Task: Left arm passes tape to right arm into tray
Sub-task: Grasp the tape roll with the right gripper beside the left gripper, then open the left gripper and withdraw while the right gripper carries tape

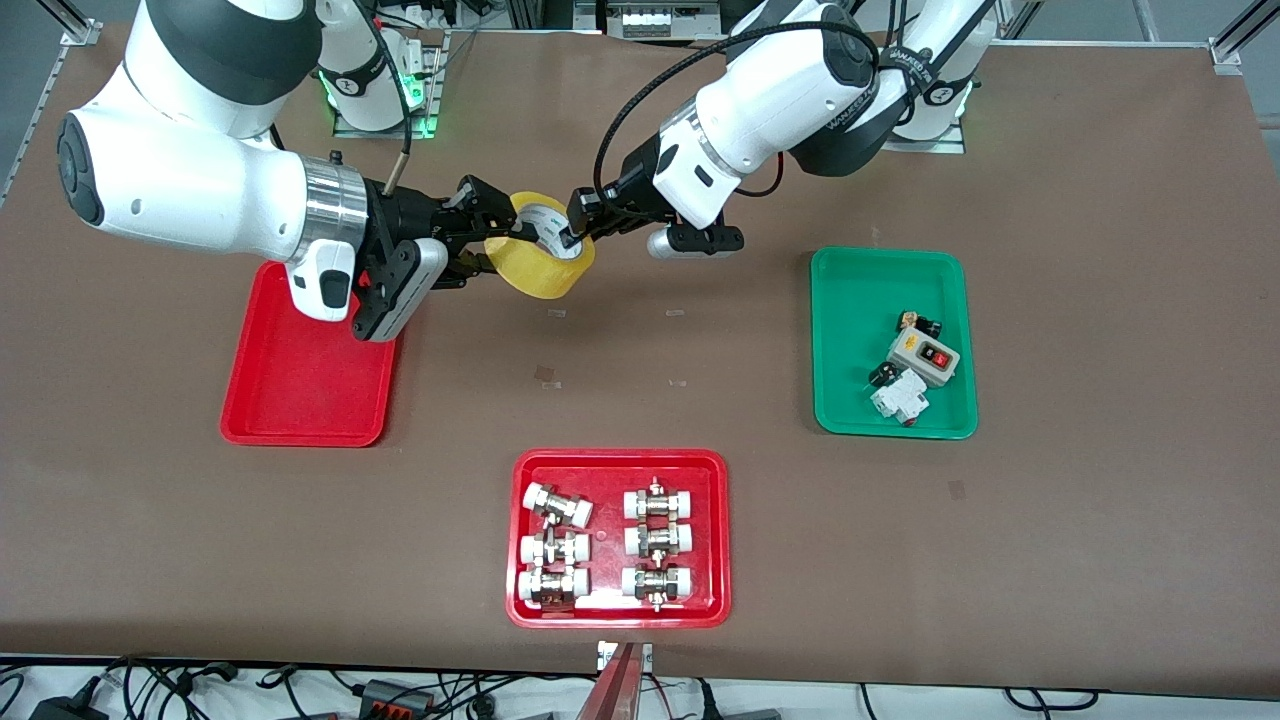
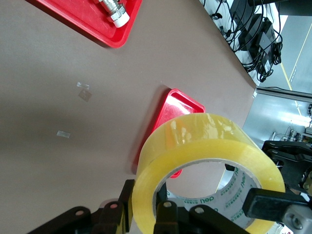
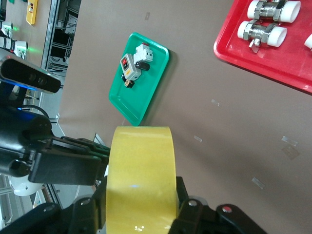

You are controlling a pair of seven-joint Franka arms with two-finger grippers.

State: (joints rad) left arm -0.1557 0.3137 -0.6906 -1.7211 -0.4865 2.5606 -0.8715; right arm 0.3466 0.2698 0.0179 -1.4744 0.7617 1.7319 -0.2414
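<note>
Front view: tape (image 1: 541,258) in air over desk (image 1: 700,380) between arms, beside plain red tray (image 1: 300,395). Wide translucent yellow roll, whitish printed core, tilted. Left gripper (image 1: 578,222) clamped through core wall; right gripper (image 1: 478,235) clamped on outer band. Handover step, judged mid-task. Next: left release, right carry to tray.
</note>
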